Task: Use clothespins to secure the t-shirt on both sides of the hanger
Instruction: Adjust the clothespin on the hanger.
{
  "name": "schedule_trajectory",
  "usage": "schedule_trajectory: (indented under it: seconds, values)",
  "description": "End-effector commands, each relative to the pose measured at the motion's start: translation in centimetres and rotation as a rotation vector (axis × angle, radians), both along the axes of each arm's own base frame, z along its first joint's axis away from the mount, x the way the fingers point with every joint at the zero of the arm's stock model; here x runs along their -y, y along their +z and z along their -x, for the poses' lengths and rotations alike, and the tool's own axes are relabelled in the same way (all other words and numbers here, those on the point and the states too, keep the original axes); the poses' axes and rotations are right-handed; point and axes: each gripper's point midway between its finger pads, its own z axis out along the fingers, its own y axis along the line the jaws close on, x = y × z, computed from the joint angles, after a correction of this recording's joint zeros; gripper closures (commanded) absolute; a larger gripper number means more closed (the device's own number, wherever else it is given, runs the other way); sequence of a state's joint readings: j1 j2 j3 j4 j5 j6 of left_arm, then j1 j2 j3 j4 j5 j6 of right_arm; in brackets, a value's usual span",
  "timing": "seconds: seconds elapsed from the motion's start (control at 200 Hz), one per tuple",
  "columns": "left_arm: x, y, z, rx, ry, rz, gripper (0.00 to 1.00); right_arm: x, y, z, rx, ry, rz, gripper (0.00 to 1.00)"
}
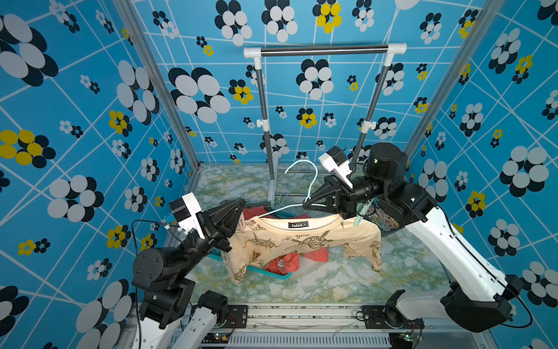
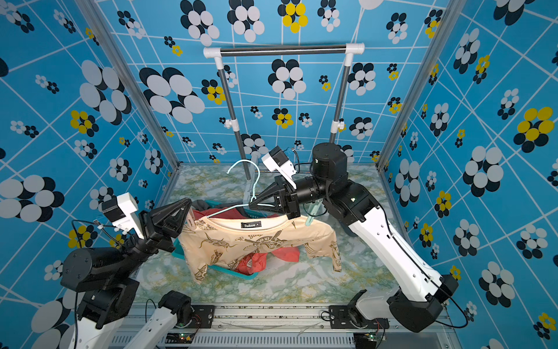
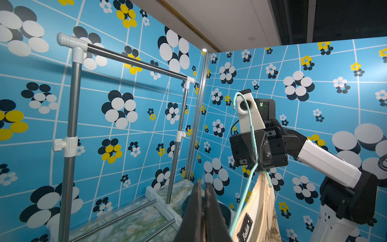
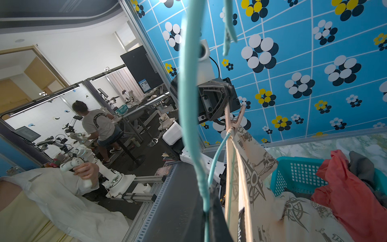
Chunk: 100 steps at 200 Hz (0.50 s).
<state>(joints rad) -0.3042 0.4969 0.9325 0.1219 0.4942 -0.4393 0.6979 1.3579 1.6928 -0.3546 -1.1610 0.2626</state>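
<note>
Jaws: left gripper (image 1: 241,203) closed, nothing seen between fingers. Right gripper (image 1: 305,206) clenched on hanger (image 4: 188,94) neck, below hook.

Shirt (image 1: 302,241) hangs on hanger in air, over basket (image 4: 293,174). Mint pin (image 1: 360,216) sits on shoulder at right arm's side. Beige pin (image 4: 237,120) sits on other shoulder, just under left fingertips; touching or not, cannot tell.

Judgement: both sides look pinned, task almost done. To do: left gripper draws back.

Left arm bent low, wrist lifted toward shirt. Right arm stretched inward, gripper level.
</note>
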Motion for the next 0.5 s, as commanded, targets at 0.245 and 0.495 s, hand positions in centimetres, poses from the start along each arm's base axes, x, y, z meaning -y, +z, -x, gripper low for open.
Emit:
schedule_trajectory:
  seconds: [0.245,0.495]
  values:
    - [-0.4,-3.0,-4.6,-0.172,-0.014,0.154,1.0,1.1,3.4,2.9,0.123,0.119,-0.128,1.0]
    - [-0.1,-3.6,-4.4,-0.185,-0.073,0.19,1.0,1.0,4.0,2.8,0.146,0.12,-0.151,1.0]
